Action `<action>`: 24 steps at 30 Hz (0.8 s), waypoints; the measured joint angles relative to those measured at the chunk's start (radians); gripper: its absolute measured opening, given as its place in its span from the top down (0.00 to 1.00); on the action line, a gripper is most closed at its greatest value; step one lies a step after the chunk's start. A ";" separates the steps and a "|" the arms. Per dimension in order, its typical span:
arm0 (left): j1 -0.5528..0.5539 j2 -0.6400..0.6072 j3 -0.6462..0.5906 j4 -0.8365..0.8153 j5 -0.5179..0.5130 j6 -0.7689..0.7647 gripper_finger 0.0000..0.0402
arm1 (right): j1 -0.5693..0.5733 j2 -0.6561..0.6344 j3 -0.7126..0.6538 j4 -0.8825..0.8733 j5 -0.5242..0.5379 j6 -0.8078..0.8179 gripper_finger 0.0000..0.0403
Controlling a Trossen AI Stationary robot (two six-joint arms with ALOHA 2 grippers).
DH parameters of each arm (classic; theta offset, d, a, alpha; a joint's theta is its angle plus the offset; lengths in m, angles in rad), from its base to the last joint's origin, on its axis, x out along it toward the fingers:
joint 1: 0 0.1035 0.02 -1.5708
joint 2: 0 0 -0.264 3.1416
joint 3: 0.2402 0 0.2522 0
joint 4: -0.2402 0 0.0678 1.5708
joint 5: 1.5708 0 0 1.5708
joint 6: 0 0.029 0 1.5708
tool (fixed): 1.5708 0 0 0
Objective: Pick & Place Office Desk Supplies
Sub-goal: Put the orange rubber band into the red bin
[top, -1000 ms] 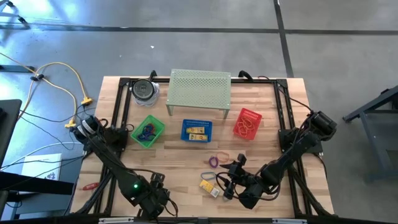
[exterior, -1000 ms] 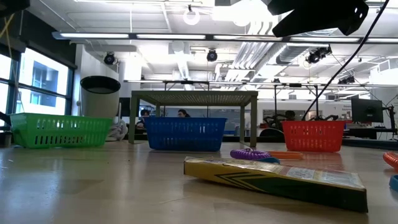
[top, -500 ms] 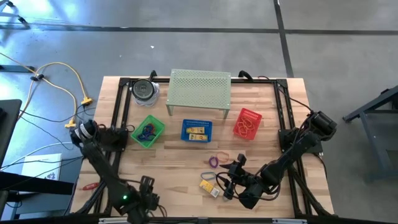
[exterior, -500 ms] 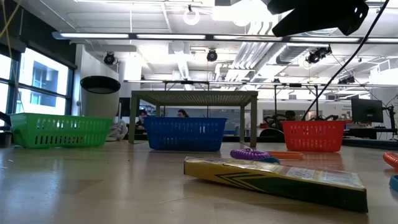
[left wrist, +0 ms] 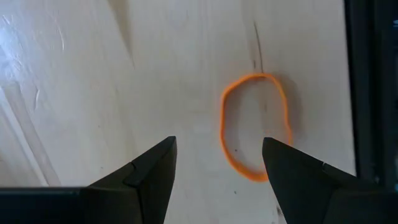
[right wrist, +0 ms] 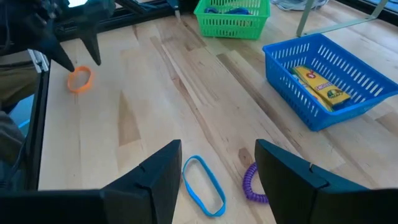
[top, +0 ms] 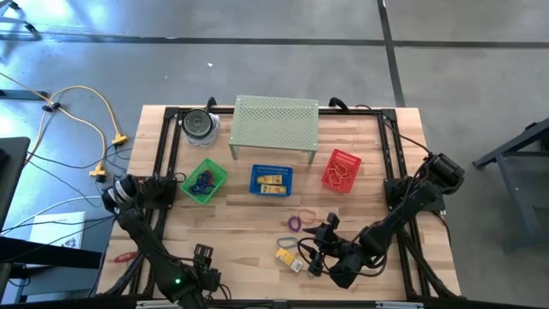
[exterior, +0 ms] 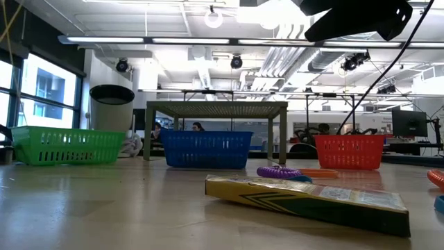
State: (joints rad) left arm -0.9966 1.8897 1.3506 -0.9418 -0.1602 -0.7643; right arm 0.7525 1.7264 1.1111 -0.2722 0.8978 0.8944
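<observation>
The left gripper (left wrist: 217, 163) hovers partly open above a thin orange rubber band loop (left wrist: 255, 126); the right gripper (right wrist: 217, 163) waits open

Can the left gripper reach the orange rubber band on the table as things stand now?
Probably yes. The left gripper hangs open right over the orange band, which lies flat on the bare table, with nothing between them.

A flat yellow box (exterior: 305, 201) lies nearest on the table (exterior: 104, 208) (green (exterior: 66, 146), blue (exterior: 207, 149), red baskets (exterior: 349, 151) behind).
</observation>
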 joint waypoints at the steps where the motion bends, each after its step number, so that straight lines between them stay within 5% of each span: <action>1: 0.000 0.007 0.000 0.001 0.001 0.000 0.43 | 0.000 0.000 0.000 0.000 0.000 0.000 0.52; 24: 0.012 0.038 -0.013 0.015 0.039 -0.119 0.43 | 0.000 0.000 0.000 0.000 -0.001 0.003 0.52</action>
State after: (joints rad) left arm -0.9849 1.9282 1.3376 -0.9264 -0.1208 -0.8833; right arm 0.7525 1.7264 1.1114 -0.2724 0.8969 0.8974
